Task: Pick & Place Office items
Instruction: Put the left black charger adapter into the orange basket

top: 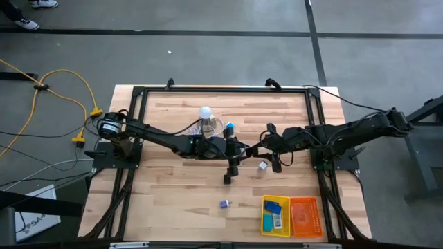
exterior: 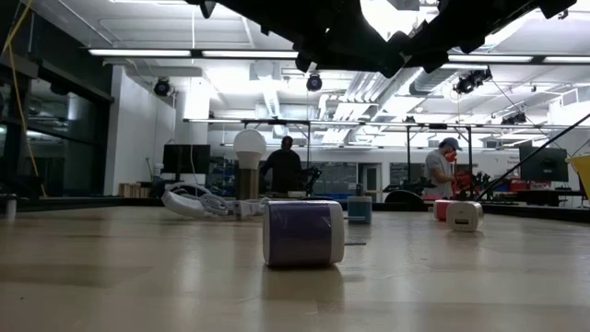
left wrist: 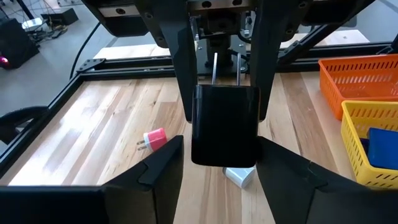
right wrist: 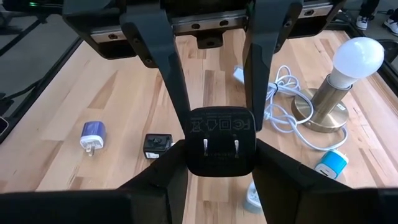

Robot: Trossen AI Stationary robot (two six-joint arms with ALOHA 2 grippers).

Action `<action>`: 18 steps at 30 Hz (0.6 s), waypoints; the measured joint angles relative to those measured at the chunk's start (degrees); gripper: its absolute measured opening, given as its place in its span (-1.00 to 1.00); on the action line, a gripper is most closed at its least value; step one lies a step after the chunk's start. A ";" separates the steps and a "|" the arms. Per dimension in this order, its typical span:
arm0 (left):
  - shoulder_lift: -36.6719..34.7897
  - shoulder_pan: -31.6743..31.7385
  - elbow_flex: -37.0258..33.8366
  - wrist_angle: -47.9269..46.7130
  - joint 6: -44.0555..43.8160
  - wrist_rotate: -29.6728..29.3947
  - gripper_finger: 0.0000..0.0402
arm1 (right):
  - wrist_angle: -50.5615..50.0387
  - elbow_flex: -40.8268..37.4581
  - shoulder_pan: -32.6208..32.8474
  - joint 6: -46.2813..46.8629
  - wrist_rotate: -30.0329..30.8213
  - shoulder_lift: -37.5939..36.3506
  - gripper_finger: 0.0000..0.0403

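Your left gripper and right gripper meet mid-table, both pinching the same black charger block from opposite ends, held above the wood. A white cube lies on the table just under it; a pink plug sits nearby.

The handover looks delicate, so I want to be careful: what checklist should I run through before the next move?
1. Black charger sits between left gripper and right gripper, above the table: ok.
2. Which gripper carries its weight: cannot tell.
3. Spot beneath free in case it drops: not ok, a white charger lies below.
4. Yellow tray has room: ok, it holds a blue block and two more pieces.
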 joint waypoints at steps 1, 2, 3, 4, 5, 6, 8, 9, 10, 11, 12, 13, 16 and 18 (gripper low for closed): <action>0.00 0.00 0.00 -0.08 -0.01 -0.02 -0.07 | 0.25 0.00 0.00 0.00 -0.02 0.00 -0.29; 0.00 0.00 0.00 -0.11 0.00 -0.07 -0.05 | 0.53 0.00 0.00 -0.02 -0.02 0.00 -0.29; 0.00 0.00 0.00 -0.13 0.00 -0.17 -0.04 | 0.73 0.00 0.00 -0.02 -0.02 0.00 -0.29; 0.00 0.00 0.00 -0.17 -0.01 -0.21 -0.02 | 0.83 0.00 0.00 -0.02 -0.02 0.00 -0.29; 0.00 0.02 0.00 -0.17 0.02 -0.21 -0.01 | 0.88 0.00 0.00 -0.02 -0.02 0.00 -0.29; 0.00 0.02 0.00 -0.17 0.29 -0.21 0.01 | 0.90 0.00 0.00 -0.02 -0.02 0.00 -0.29; 0.00 0.04 0.00 -0.19 0.66 -0.25 0.05 | 0.99 0.00 0.02 -0.02 -0.04 0.00 -0.29; 0.00 0.04 0.00 -0.19 0.68 -0.26 0.07 | 1.05 0.00 0.02 -0.02 -0.04 0.00 -0.29; 0.00 0.04 0.00 -0.19 0.68 -0.29 0.09 | 1.09 0.00 0.02 -0.02 -0.06 0.00 -0.29; 0.00 0.04 0.00 -0.19 0.70 -0.34 0.11 | 1.11 0.00 0.02 -0.03 -0.06 0.00 -0.29; 0.00 0.04 0.00 -0.19 0.70 -0.36 0.12 | 1.11 0.00 0.02 -0.02 -0.06 0.00 -0.29; 0.00 0.04 0.00 -0.19 0.70 -0.35 0.13 | 1.11 0.00 0.02 -0.04 -0.06 0.00 -0.29; 0.00 0.04 0.00 -0.19 0.70 -0.34 0.14 | 1.10 0.00 0.02 -0.04 -0.21 0.00 -0.29; 0.00 0.04 0.00 -0.19 0.71 -0.31 0.15 | 0.96 0.00 0.02 -0.04 -0.19 0.00 -0.29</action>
